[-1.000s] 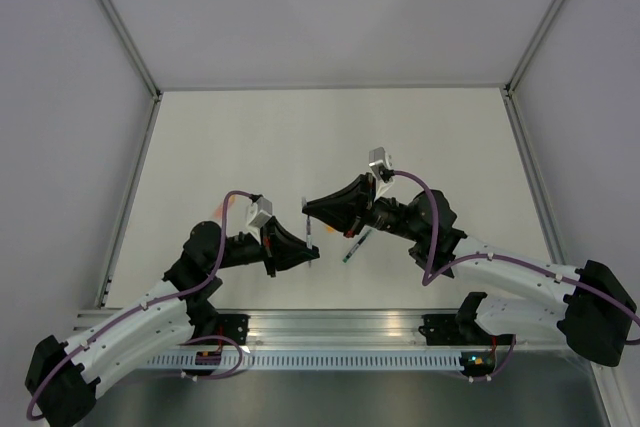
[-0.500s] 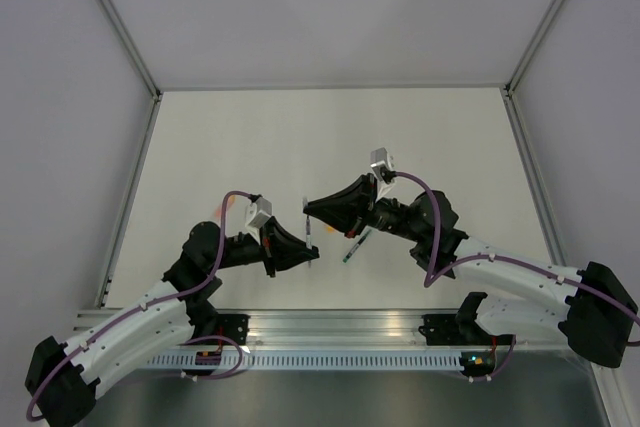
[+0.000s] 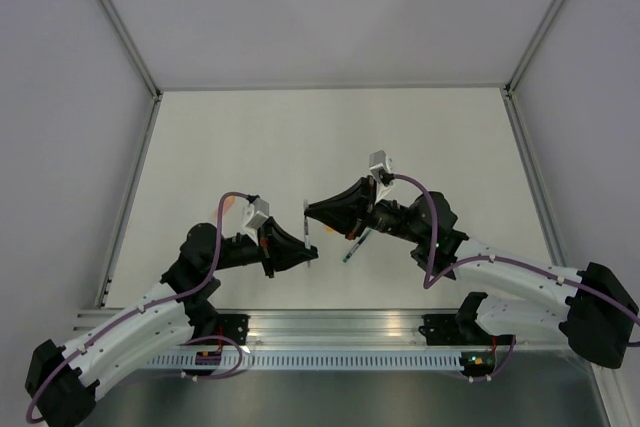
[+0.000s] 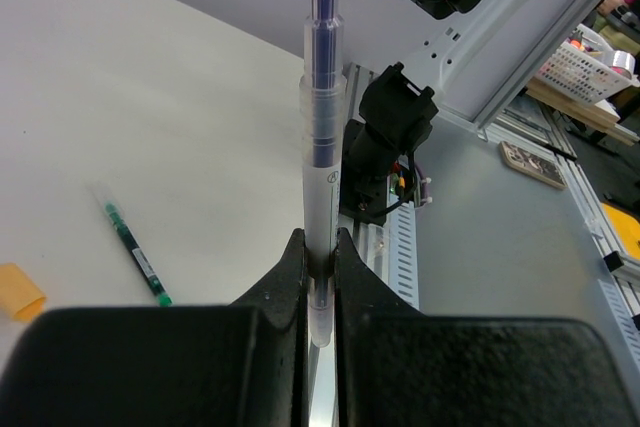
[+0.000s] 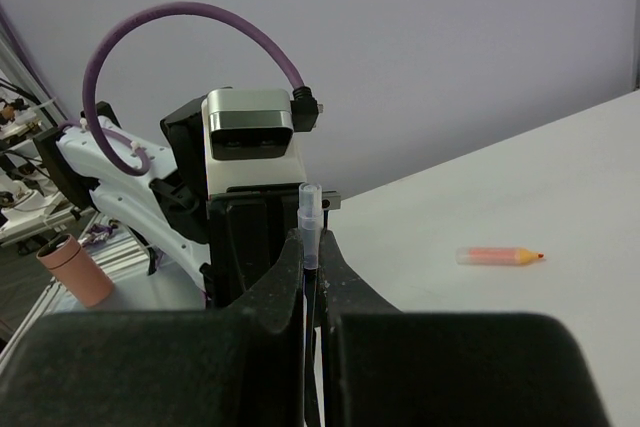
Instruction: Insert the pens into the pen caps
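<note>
1. Gripping at the centre: the left gripper (image 4: 320, 247) is clenched on the labelled barrel (image 4: 322, 207), which stands straight out from its jaws; the right gripper (image 5: 310, 247) is clenched on the pen (image 4: 321, 27), its fingers pinched tight on the thin shaft.
2. Key relation: shaft and barrel share one long axis; the blue shaft enters the labelled barrel's open mouth from the right gripper's side; judged by the blue showing through the clear wall, it is part-way in, not home; the coming move looks to be a straight push along that axis, and any tilt could jam it.
3. Top view: the joined pair runs near-to-far between the two sets of jaws, held off the table (image 3: 250, 137); the left arm is nearer, as it holds the near end.
4. Arms: both elbows are bent; the forearms reach inward so that the grippers face each other at mid-table.
5. Spare items lie flat, well apart from the jaws: green pen (image 4: 135, 257); orange cap (image 4: 18, 290); orange pen (image 5: 498, 256).
</note>
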Motion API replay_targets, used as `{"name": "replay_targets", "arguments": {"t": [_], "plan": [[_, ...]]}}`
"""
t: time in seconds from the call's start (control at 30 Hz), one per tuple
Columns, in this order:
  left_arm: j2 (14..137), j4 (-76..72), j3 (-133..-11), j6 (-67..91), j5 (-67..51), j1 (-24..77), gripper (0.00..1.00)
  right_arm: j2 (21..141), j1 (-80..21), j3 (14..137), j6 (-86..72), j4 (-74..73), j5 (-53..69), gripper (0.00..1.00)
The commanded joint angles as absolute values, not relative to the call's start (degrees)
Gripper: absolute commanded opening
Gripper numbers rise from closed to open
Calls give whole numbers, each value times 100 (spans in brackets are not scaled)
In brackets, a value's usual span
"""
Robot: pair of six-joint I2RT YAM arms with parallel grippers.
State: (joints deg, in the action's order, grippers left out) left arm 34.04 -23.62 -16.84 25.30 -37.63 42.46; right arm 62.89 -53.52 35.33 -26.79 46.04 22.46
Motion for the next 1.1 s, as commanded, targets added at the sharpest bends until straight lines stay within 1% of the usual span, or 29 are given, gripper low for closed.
{"name": "replay_targets", "arguments": {"t": [0.0, 0.37, 1.07], "plan": [[3357, -2470, -1731, 2610, -3727, 4236, 2, 6390, -5396, 3463, -2724, 4903, 2417, 0], [3393, -2452, -1749, 2619, -3753, 4236, 2, 6293, -5396, 3577, -2777, 4913, 2224, 0], [3428, -2373, -1775, 2575, -3648, 4236, 2, 6188, -5396, 3683, -2804, 4764, 2224, 0]]}}
